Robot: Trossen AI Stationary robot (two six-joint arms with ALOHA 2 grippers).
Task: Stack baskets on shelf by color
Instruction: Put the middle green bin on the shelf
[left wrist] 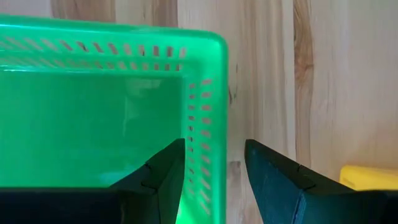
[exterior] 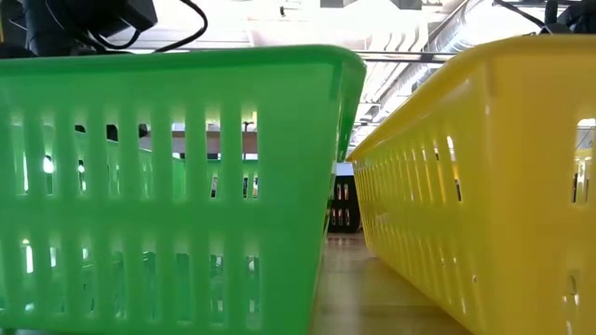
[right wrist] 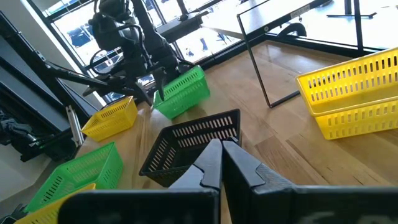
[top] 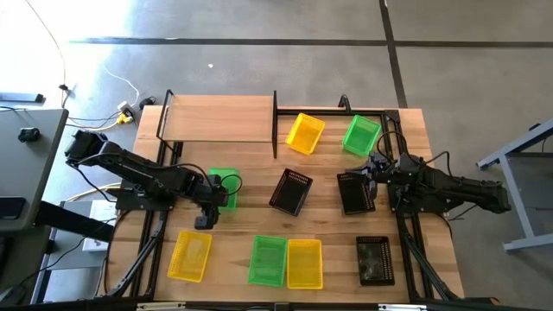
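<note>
Early in the sort, by the look of things: shelf at the far left of the counter bare, nothing stacked on it yet. Left hand down over a green basket on the left-centre of the counter, fingers parted and straddling one side wall near a corner, one finger inside the basket, the other outside over bare wood; released, not yet pinching the wall. Right hand waiting on the right side of the counter, clenched on nothing, next to a black basket, with a second black basket lying ahead of its closed fingertips. Other baskets scattered: yellow and green near the far edge beside the shelf; yellow, green, yellow and black along the near edge. Step in hand, judged from this: picking up the first green basket. Next move likely calls for closing on the thin perforated wall, lifting without tilting too far, carrying across to the shelf board and setting down at one end, leaving room for yellow and black piles alongside. Risk: grip on a single wall lets the basket swing or slip.
</note>
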